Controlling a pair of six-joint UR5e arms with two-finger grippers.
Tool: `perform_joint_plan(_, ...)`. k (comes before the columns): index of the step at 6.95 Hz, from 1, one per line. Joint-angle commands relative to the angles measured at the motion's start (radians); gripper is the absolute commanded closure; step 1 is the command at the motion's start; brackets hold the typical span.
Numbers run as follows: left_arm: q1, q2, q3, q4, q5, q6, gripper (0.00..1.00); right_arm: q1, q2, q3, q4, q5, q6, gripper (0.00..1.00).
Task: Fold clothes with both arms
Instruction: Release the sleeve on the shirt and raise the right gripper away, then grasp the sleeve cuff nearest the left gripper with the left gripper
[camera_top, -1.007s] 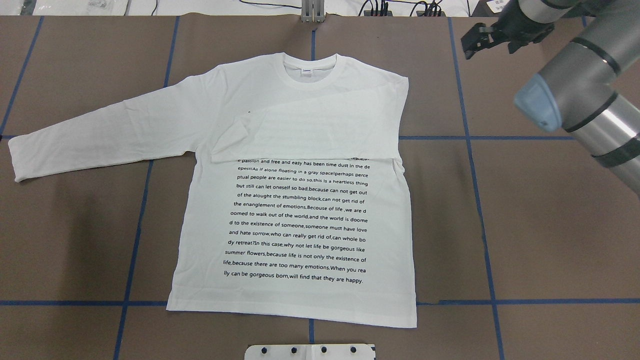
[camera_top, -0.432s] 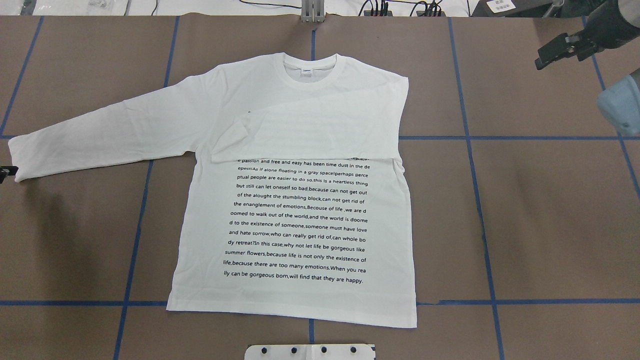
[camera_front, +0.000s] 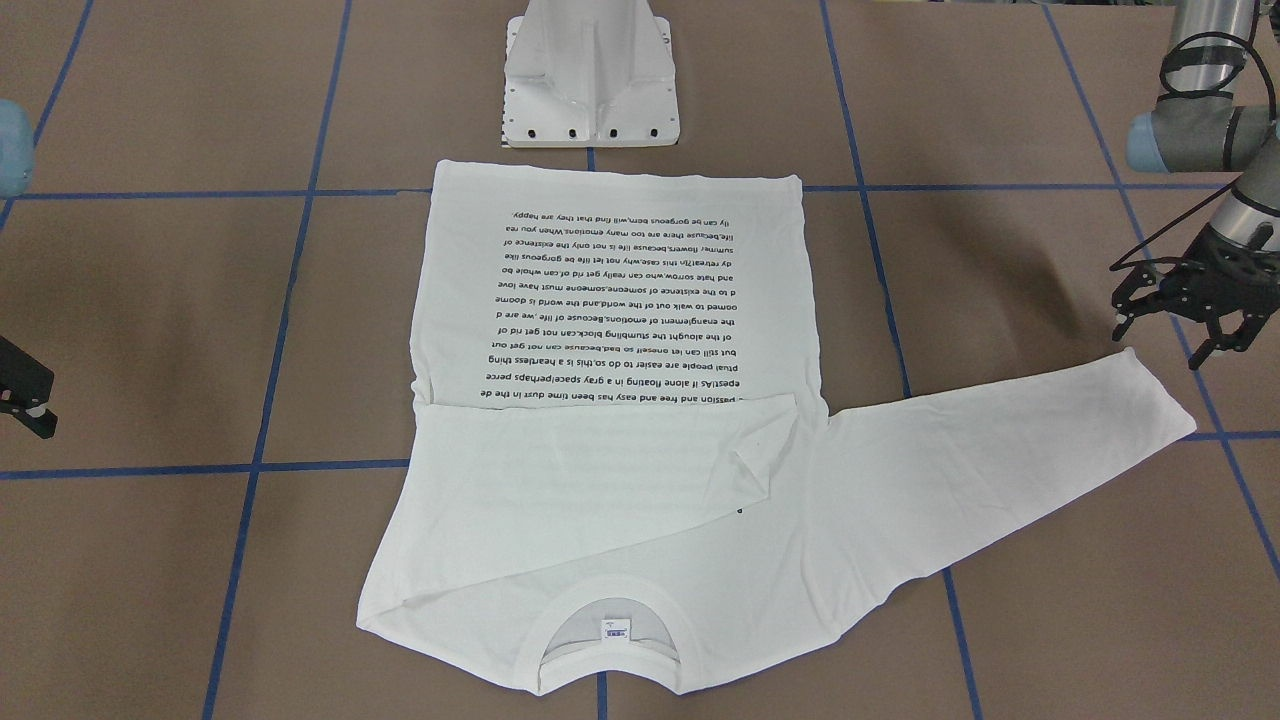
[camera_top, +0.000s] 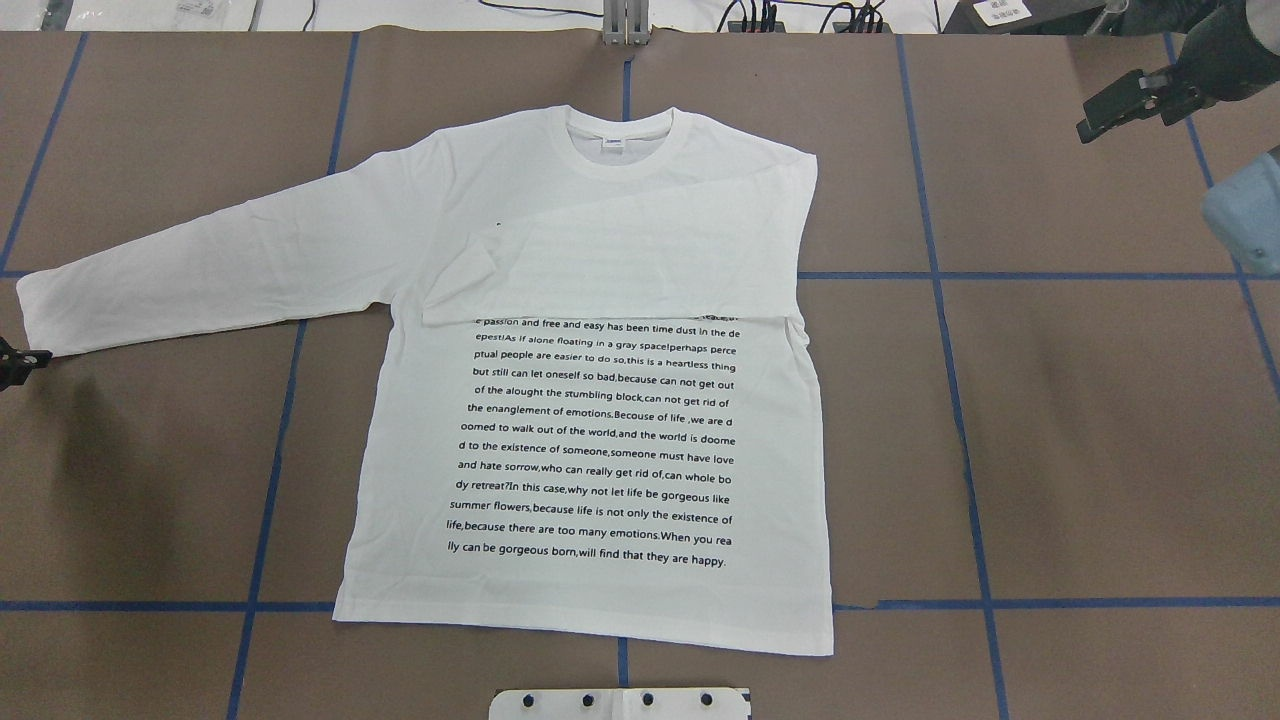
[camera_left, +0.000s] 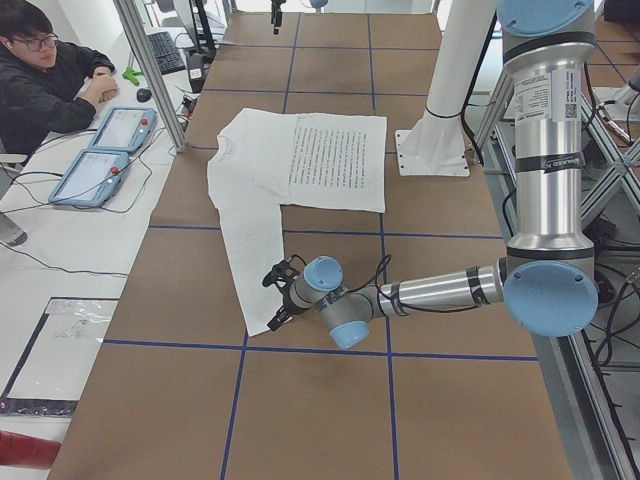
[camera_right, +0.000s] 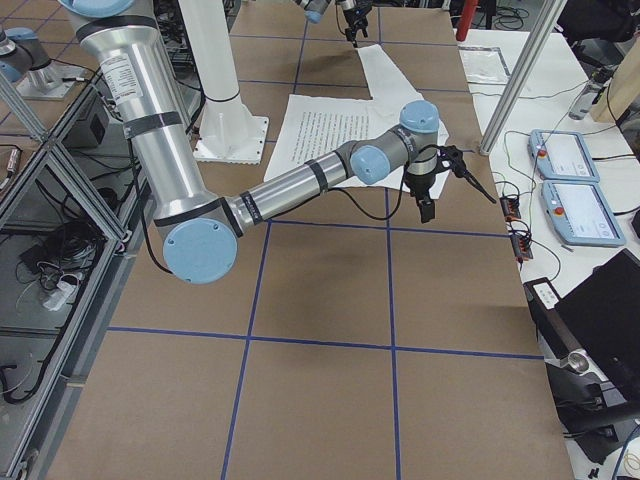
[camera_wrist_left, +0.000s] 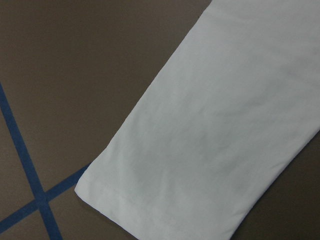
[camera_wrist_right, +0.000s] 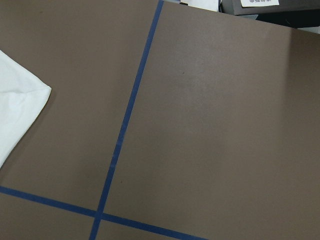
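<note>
One white cotton T-shirt (camera_top: 600, 430), long-sleeved, spread flat and print-up in the middle of the brown papered surface (camera_top: 1100, 450). Collar (camera_top: 620, 140) toward the far edge, hem toward the robot's white pedestal base (camera_top: 620, 703). Soft matte knit, faintly creased. Ribbed round neckband with a small label, and a dense block of black text lines down the front. Right sleeve (camera_top: 620, 260) already folded across the chest, hiding the top lines of text.

Left sleeve (camera_top: 220, 265) stretched out straight, long axis running from the shoulder toward the surface's left edge and slanting slightly back toward the robot. Ends in a stitched, squared-off cuff (camera_wrist_left: 165, 200).

Left claw (camera_front: 1175, 330) just beside that cuff, at its robot-side corner, fingers spread wide and holding nothing. Seemingly clear of the cloth, though hard to tell. From the claw, cuff just ahead, away from the robot and a little inward. Probably the next job: pinching the cuff and carrying it along the sleeve's own line, over the chest.

Right claw (camera_top: 1120, 105) well apart from the shirt, out past its right shoulder near the far right corner. Looks open and empty.

Thin blue tape lines (camera_top: 1050, 275) in a grid across the surface. Past the far edge, a seated person (camera_left: 45, 80) beside two tablet-like control pads (camera_left: 105, 150).
</note>
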Motion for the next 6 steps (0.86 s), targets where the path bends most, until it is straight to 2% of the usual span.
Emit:
perform_joint_plan(1, 0.017, -0.001, 0.008, 0.0, 0.009, 0.001, 0.15, 0.0, -0.003, -0.001, 0.0, -0.001, 0.0, 0.0)
perform_joint_plan(2, 0.019, -0.002, 0.011, 0.0, 0.009, 0.002, 0.31, 0.0, -0.003, -0.001, 0.0, -0.001, 0.001, 0.0)
perform_joint_plan(3, 0.023, -0.002, 0.013, 0.0, 0.009, 0.002, 0.34, 0.0, -0.003, -0.001, 0.0, -0.003, 0.001, 0.0)
perform_joint_plan(6, 0.031, -0.002, 0.014, 0.0, 0.009, 0.002, 0.34, 0.0, -0.003, -0.004, 0.0, -0.003, 0.001, 0.0)
